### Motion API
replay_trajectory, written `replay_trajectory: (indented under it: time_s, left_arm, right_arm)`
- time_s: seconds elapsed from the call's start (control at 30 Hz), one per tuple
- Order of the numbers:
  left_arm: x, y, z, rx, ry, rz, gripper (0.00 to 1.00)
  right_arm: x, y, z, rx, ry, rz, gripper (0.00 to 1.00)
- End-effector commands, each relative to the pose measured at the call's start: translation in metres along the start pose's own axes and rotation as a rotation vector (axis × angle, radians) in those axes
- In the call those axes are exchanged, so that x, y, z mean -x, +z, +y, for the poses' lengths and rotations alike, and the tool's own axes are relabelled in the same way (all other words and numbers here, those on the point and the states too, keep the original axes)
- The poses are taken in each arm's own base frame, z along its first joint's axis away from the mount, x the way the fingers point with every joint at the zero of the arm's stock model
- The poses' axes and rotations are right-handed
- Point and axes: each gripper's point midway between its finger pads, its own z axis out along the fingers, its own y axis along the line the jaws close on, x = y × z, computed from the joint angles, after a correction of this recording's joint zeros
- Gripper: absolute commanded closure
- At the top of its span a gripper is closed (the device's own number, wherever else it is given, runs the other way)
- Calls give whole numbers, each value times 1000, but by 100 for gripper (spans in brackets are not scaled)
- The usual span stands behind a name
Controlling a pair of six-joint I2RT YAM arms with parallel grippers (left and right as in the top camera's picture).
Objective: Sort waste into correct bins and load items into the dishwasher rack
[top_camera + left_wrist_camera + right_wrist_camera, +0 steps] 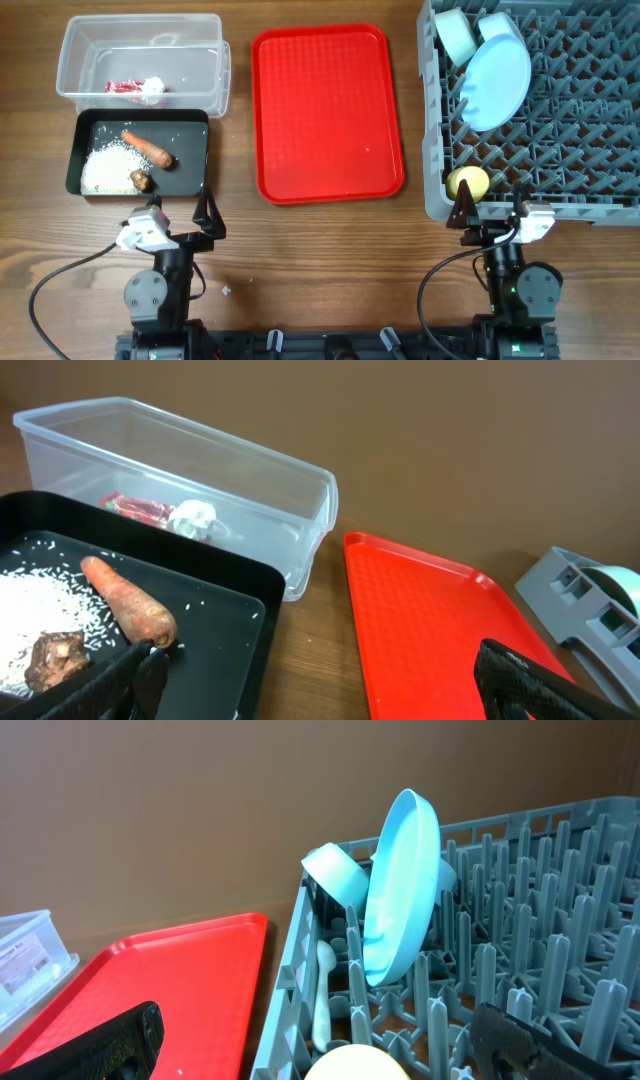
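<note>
- Left gripper (181, 202) has jaws spread wide with nothing between them; it sits at the near table edge, just short of the black tray (188, 140); right gripper (491, 200) is likewise wide and empty, just in front of the dishwasher rack (580, 110)
- Waste: red-and-white wrapper (135, 88) is in the clear tub (120, 50); carrot piece (148, 147), brown lump (141, 180) and rice crumbs (103, 167) are all in the black tray; sorting looks done
- Leftovers: one white crumb (226, 290) on the table (330, 260) near the left arm's base; pale speck (367, 150) on the red tray (320, 100), too small to identify; nothing else of the task on that tray
- Dishes: pale-blue plate (497, 75) stands tilted on edge between pegs in the rack's far-left corner; teal bowl (455, 35) is on its side just beside it; white bowl (492, 22) appears tucked behind the plate, mostly hidden; yellow cup (467, 183) is in the near-left corner, close to the right gripper; white spoon (323, 990) lies along the rack's left wall below the plate
- Judgement: task essentially complete; only the stray crumb is arguably left, and it's likely too small for a clean pinch
</note>
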Motion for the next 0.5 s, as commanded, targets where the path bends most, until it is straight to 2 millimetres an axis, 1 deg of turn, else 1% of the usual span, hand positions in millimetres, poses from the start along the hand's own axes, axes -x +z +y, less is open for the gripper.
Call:
replay_trajectory:
  time_s: [0.0, 0.47]
  left_arm:
    - [-3, 0, -3, -13, 23, 4, 0]
    - [-4, 0, -5, -19, 23, 6, 0]
  right_arm:
    - [0, 0, 2, 14, -7, -1, 0]
    - [0, 0, 2, 14, -7, -1, 0]
